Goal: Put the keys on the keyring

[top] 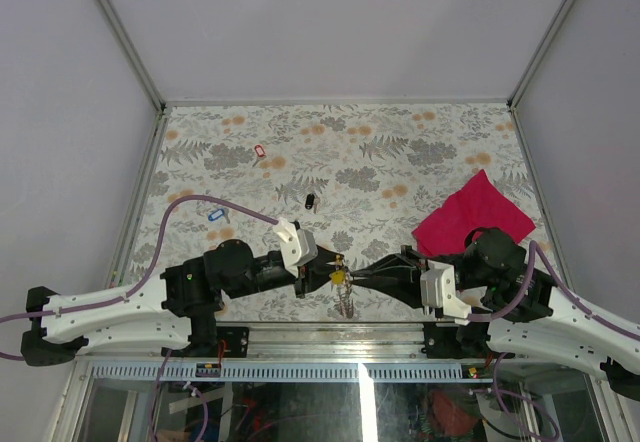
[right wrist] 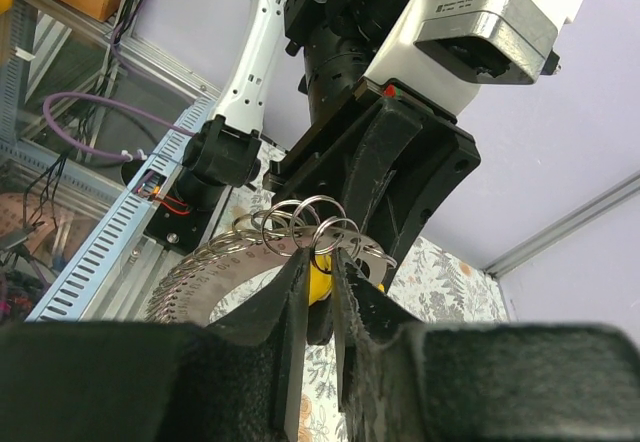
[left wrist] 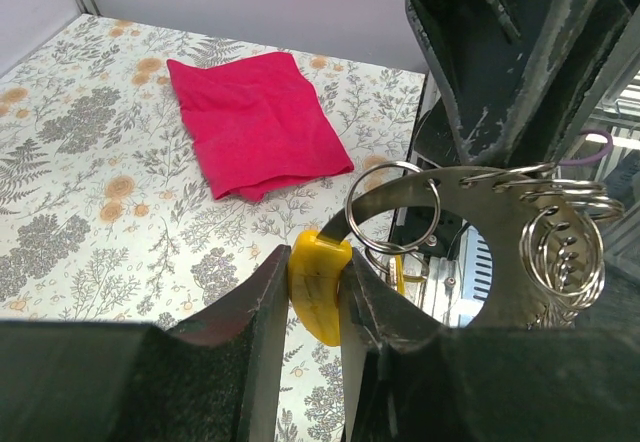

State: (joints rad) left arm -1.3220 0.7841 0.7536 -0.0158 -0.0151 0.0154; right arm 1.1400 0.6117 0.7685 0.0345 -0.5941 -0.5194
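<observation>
Two robot arms meet tip to tip over the near edge of the floral table (top: 400, 142), at its middle, inside pale walls (top: 330, 22) that close the left, far and right sides. Most of the tabletop beyond the grippers lies open. Three keys lie loose and well apart on its left half: the red key (top: 260, 150) toward the far edge, the black key (top: 310, 201) near the centre, and the blue key (top: 216, 215) close to the left arm's purple cable (top: 200, 202). A magenta cloth (top: 472, 214) lies flat on the right side, just beyond the right arm's wrist.

Both arms reach inward from the outer near corners, forearms low and almost level, wrists turned so the fingers face each other. The left gripper (left wrist: 315, 287) is clamped on the plastic head of the yellow key (left wrist: 318, 297), from which the keyring's band rises through one of the small split rings. The right gripper (right wrist: 320, 282), its fingers almost together, pinches the keyring (left wrist: 470, 187), a flat silvery band strung with several wire rings. Key and keyring are held up off the table, touching between the two sets of fingertips.
</observation>
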